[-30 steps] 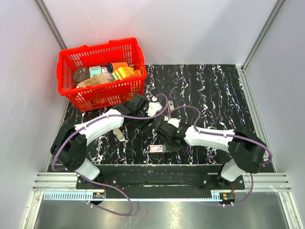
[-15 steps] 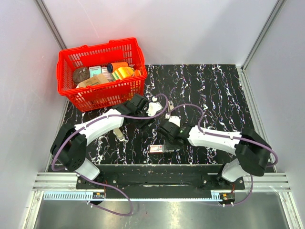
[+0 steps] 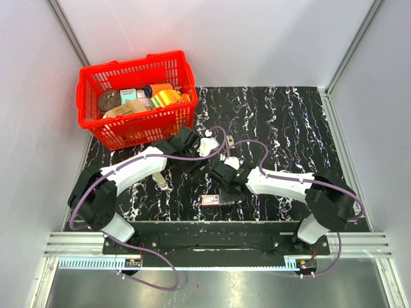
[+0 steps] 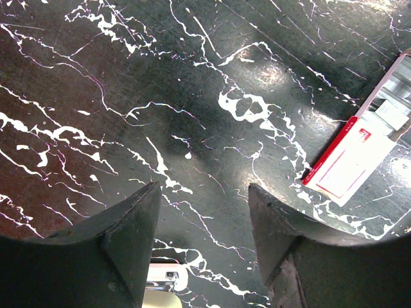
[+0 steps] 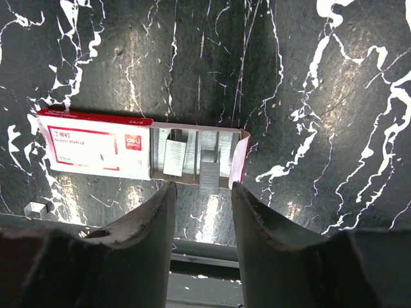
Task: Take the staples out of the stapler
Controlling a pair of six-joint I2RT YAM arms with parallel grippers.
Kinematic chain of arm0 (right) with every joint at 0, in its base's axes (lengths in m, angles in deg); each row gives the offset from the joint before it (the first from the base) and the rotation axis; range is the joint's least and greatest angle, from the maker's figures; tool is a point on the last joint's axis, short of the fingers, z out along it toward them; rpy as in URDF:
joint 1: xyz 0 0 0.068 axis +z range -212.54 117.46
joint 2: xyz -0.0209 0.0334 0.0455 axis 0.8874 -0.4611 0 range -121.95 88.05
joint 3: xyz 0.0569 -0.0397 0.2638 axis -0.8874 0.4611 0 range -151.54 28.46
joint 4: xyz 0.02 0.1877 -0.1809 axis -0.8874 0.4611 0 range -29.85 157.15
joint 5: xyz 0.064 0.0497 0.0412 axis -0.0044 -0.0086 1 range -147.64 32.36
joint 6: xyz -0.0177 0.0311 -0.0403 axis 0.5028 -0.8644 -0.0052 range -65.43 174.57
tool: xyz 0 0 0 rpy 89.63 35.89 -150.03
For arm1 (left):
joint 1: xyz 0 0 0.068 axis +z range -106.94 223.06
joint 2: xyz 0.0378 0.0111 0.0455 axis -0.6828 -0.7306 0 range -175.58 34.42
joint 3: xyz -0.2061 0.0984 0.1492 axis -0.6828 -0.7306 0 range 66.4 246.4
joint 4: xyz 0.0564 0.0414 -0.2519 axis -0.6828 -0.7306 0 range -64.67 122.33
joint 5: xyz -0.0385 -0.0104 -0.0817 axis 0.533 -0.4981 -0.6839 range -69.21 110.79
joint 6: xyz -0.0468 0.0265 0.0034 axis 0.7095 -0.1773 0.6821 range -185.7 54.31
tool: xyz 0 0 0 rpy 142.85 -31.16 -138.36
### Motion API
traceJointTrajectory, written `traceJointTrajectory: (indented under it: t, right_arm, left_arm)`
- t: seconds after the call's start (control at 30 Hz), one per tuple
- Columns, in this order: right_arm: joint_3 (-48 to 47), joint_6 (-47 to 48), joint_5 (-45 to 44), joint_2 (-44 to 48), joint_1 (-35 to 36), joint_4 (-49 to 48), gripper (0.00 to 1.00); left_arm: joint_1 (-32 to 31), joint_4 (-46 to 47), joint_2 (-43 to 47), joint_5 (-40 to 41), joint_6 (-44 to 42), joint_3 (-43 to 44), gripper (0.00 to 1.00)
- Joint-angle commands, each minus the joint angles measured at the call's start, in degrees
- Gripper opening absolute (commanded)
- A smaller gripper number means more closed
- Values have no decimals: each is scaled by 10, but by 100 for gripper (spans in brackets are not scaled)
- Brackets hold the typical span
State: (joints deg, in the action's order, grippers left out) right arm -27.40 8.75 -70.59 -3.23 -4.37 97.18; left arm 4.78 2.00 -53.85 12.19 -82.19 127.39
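The stapler (image 3: 159,179), slim and pale beige, lies on the black marbled mat beside my left forearm. Only its tip (image 4: 160,285) shows in the left wrist view, low beside my left finger. My left gripper (image 4: 204,192) is open and empty over bare mat (image 3: 192,154). A white and red staple box (image 5: 96,151) lies with its tray pulled out, staple strips (image 5: 174,157) inside. One strip (image 5: 209,174) pokes over the tray's near edge. My right gripper (image 5: 202,189) is open and empty just before that strip. The box also shows in the top view (image 3: 212,199).
A red basket (image 3: 90,77) holding several items stands at the back left. A small loose staple piece (image 5: 35,208) lies near the box's closed end. The mat's front edge and the metal rail (image 5: 205,253) run just below my right fingers.
My right arm has shifted slightly, its gripper edging a little away from the front edge above the staple box. The box, the stapler and the left arm have not moved.
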Motion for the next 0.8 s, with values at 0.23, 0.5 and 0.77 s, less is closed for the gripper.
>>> traceJointTrajectory:
  t: [0.23,0.5,0.77]
  right_arm:
    - [-37,15,-12,-28,-4,7,38]
    - [-35,14,-15,-30,-4,8,37]
    - [-35,14,-19,-34,-5,10,36]
  left_arm:
    - [4,11,9,-5,-3,4,61]
    - [4,11,11,-5,-5,4,61]
    - [4,11,12,-5,-3,4,61]
